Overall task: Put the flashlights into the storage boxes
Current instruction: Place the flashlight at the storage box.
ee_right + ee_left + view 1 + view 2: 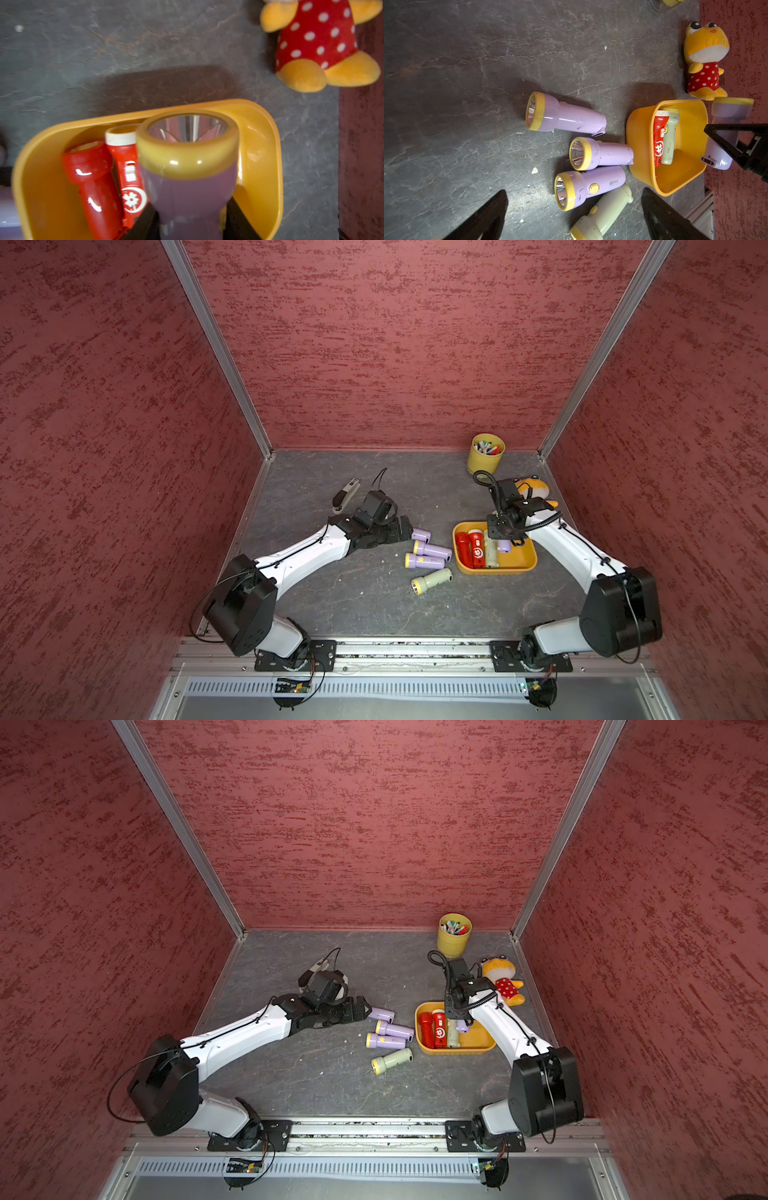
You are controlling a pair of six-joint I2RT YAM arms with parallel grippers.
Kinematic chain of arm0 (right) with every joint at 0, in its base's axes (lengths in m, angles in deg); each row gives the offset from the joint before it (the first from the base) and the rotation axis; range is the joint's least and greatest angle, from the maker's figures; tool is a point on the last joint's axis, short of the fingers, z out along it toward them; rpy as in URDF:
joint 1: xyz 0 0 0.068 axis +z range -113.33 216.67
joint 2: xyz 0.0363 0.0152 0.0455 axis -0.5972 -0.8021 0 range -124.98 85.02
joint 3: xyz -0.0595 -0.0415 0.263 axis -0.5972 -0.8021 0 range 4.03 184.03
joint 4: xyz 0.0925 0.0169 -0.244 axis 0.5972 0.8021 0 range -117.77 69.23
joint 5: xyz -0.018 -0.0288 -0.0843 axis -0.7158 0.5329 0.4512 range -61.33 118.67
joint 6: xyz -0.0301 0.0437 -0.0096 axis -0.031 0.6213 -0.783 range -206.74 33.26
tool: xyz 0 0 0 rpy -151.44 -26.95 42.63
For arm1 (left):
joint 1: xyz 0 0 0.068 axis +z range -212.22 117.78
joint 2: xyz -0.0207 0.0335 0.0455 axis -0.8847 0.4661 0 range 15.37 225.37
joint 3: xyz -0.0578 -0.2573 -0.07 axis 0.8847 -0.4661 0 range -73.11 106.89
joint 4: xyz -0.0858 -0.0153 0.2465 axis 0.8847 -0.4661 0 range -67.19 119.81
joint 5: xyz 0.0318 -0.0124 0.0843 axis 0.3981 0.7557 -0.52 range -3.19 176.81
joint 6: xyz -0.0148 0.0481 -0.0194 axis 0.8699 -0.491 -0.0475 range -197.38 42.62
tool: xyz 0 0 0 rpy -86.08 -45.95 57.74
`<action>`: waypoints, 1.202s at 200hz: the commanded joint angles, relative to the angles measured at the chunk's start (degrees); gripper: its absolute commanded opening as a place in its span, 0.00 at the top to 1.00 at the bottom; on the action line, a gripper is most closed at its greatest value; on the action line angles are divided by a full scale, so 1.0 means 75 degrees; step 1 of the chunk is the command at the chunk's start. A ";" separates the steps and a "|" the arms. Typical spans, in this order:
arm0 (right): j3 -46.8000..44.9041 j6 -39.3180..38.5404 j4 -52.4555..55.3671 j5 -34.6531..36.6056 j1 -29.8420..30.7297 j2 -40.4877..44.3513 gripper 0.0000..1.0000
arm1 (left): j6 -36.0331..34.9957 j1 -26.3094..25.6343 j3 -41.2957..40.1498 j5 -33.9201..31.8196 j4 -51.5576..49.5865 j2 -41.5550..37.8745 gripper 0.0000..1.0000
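Right wrist view: right jaws clamped on lilac flashlight (188, 187) above orange tray (259, 124), tabletop (353, 593) 3 o'clock. Placing step; next lower and release. Left jaws apart, empty. Four loose flashlights (432, 549) at tray's 9 o'clock.

Robot lab test booth, red textured walls (395, 344), aluminium frame (220, 348), 2 rail-mounted arms (307, 551).
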 commanded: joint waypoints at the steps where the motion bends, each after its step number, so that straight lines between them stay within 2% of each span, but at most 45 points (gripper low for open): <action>1: -0.0088 0.0045 0.0025 0.0187 -0.0322 0.0028 0.59 | -0.0063 -0.0021 0.0200 0.0182 0.0229 0.0143 0.00; 65: -0.0413 0.0155 -0.0725 -0.0470 -0.0702 -0.0589 0.58 | -0.0182 0.0056 0.0136 0.0114 0.0156 0.0050 0.00; 145: -0.0717 0.0360 -0.1131 -0.0675 -0.0945 -0.0969 0.56 | -0.0156 0.0054 -0.0005 0.0035 0.0180 -0.0055 0.00; 201: -0.0890 0.0396 -0.1404 -0.1293 -0.1201 -0.0851 0.51 | -0.0135 0.0049 -0.0057 -0.0020 0.0173 -0.0064 0.00; 240: -0.0771 0.0397 -0.1182 -0.1405 -0.1334 -0.0329 0.46 | -0.0116 0.0056 -0.0080 0.0003 0.0174 -0.0033 0.00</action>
